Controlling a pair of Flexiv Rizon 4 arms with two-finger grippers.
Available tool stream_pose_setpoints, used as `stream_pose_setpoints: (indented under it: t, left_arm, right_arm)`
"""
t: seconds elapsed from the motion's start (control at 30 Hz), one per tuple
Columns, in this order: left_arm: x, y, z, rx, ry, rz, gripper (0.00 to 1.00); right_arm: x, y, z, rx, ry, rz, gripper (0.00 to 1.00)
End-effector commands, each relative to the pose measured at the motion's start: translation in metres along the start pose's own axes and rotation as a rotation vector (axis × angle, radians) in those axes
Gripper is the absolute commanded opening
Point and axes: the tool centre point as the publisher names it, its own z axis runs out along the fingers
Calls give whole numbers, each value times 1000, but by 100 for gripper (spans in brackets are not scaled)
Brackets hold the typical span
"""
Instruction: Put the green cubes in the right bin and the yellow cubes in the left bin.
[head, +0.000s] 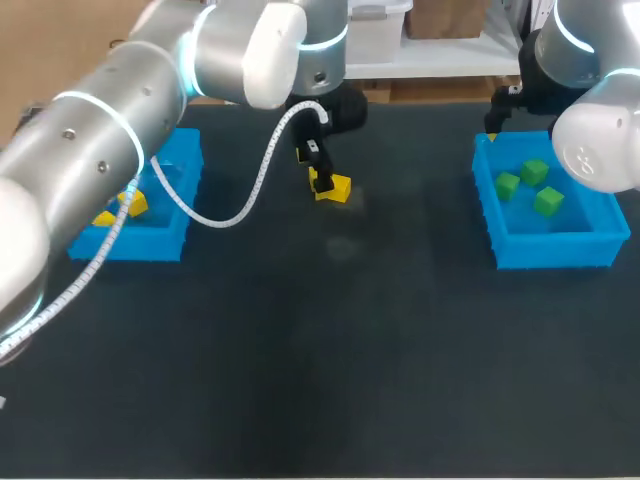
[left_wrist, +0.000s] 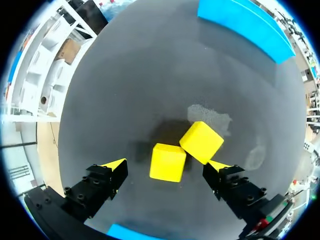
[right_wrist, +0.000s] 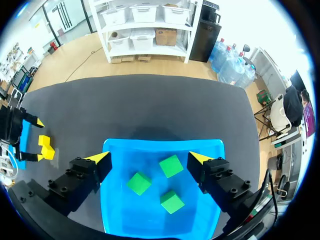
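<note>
Bins: 2, both blue; the right bin (head: 560, 247), and the left bin (head: 135, 245) well apart from it across the table (head: 350, 340).
Green cubes: 3 (head: 508, 184) (head: 534, 171) (head: 548, 202), all inside the right bin.
Yellow cubes on the table: 2 (left_wrist: 168, 162) (left_wrist: 201, 142), touching each other, between the right bin and the left bin.
Yellow cubes in the left bin: 2 in sight (head: 135, 203) (head: 105, 217); an arm covers part of that bin, so cannot tell if there are more.
Arms: 2.
Grippers: 2, the left gripper (head: 318, 182) and the right gripper (right_wrist: 150, 158), the latter above the right bin.
Yellow-tipped fingers: 4, 2 per gripper.
</note>
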Motion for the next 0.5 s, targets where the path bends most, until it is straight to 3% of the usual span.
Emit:
stream_pose_setpoints:
  t: [0.03,0.17,0.2,0.27,0.5]
  left_arm:
    - [-9,7,6,7,21,8,100]
    - [-11,8,8,1,30,22,100]
    - [-11,8,9,1,32,23,79]
    - [-11,9,10,-5,32,16,1]
    - [-8,8,15,-41,76,55,0]
  right_arm:
    - [1,0,-1,2,-4,1,100]
    - [1,0,-1,2,-4,1,100]
    - [1,0,-1,2,-4,1,100]
    - [1,0,-1,2,-4,1,100]
    - [1,0,-1,2,-4,1,100]
